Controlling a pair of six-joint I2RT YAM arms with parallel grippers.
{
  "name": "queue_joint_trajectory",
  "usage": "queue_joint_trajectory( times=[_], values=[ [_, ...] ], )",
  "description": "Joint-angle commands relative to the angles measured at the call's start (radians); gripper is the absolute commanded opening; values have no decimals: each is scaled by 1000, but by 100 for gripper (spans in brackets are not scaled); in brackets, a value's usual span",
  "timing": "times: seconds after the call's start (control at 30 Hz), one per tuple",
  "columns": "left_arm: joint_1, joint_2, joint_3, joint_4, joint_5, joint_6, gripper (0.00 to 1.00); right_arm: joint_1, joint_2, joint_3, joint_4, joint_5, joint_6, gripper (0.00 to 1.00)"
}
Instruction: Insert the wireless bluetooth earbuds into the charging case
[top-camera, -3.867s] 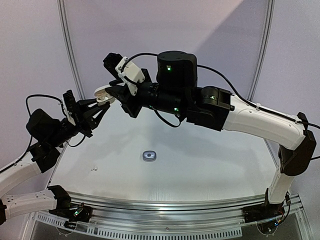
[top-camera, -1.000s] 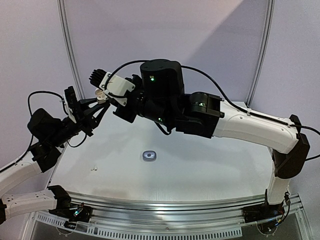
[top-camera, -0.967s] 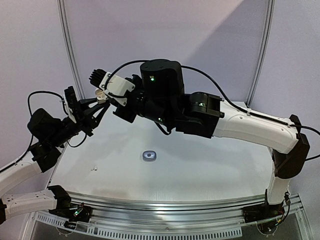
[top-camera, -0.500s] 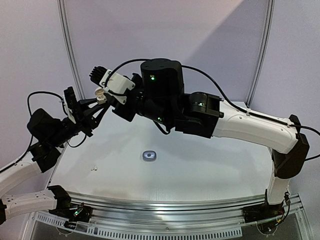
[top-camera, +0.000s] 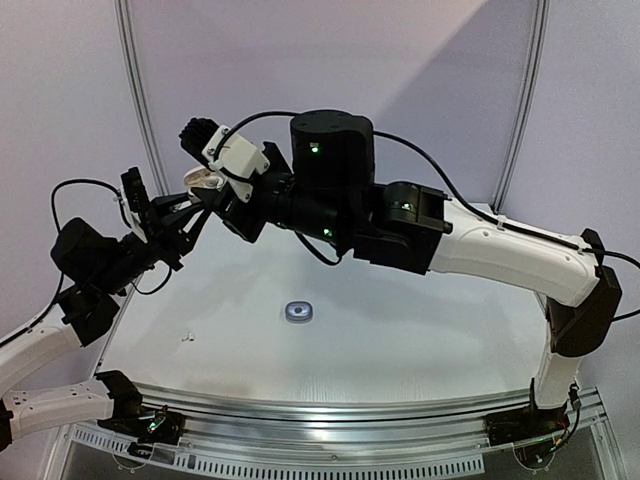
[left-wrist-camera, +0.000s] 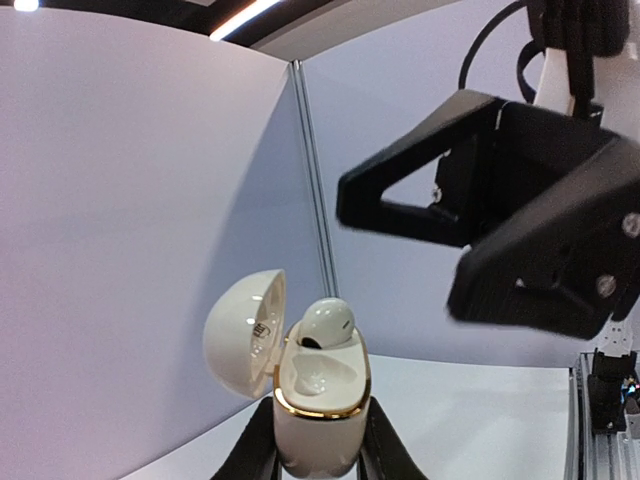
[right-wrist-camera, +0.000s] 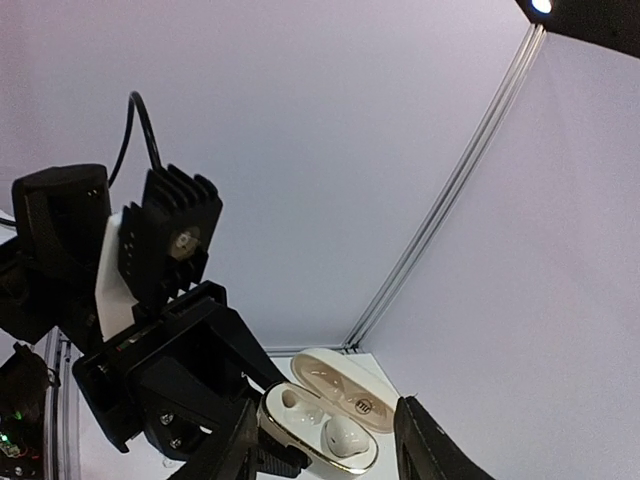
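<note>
1. Left tool (left-wrist-camera: 320, 455) is closed on the lower body of the charging case (left-wrist-camera: 315, 420). It holds the case up in the air above the far left corner of the desk (top-camera: 420, 330), with the opening sideways and a little up.
2. The right tool (right-wrist-camera: 325, 450) is close to the case, a little above it. Its jaws stand apart and I see nothing between them, so it carries nothing.
3. The case is white with a gold rim, and its lid (left-wrist-camera: 245, 335) is folded back to one side.
4. Inside there are two seats. One has a white earbud (left-wrist-camera: 325, 322). The other seat (left-wrist-camera: 312, 372) is empty.
5. In the left wrist view this earbud stands high above the rim. I think it may not be fully down, but I cannot tell for sure.
6. As I judge it, the first white earbud is placed and the step in hand is the release of it. About half of the work for this case remains.
7. On the desk, near its left edge and toward the near side, lies a tiny white piece (top-camera: 185, 337). It is probably the second white earbud, but it is too small to be sure.
8. Near the middle of the desk lies a small light grey round thing (top-camera: 298, 313). I cannot tell what is in it.
9. The next move, in my opinion, calls for the right tool to go down to the white piece and pinch it carefully, because it is very small. It must then be turned to fit the empty seat while the left tool keeps the case steady.
</note>
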Motion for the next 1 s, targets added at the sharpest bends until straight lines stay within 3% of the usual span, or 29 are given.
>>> queue_joint_trajectory(
  times=[0.0,0.13,0.23,0.33,0.47,0.6,0.87,0.97],
  values=[
    [5,-13,23,-6,-65,-33,0,-5,-121,-73,171,-69,69,49],
    [9,-21,34,-50,-130,-30,0,-5,-208,-159,280,-41,145,58],
    [12,-26,64,-107,-172,-11,0,-12,-255,-173,265,37,189,64],
    [20,-22,116,-194,-207,8,0,-62,-269,-154,178,106,268,69],
    [50,-17,172,-285,-254,64,0,-195,-264,-122,-8,108,574,70],
    [105,-30,213,-389,-283,72,0,-253,-225,-113,-162,116,706,71],
    [221,-96,237,-541,-274,43,0,-286,-57,-18,-303,-65,765,79],
    [247,-115,235,-547,-216,18,0,-287,-29,-43,-231,-209,755,79]
  ],
)
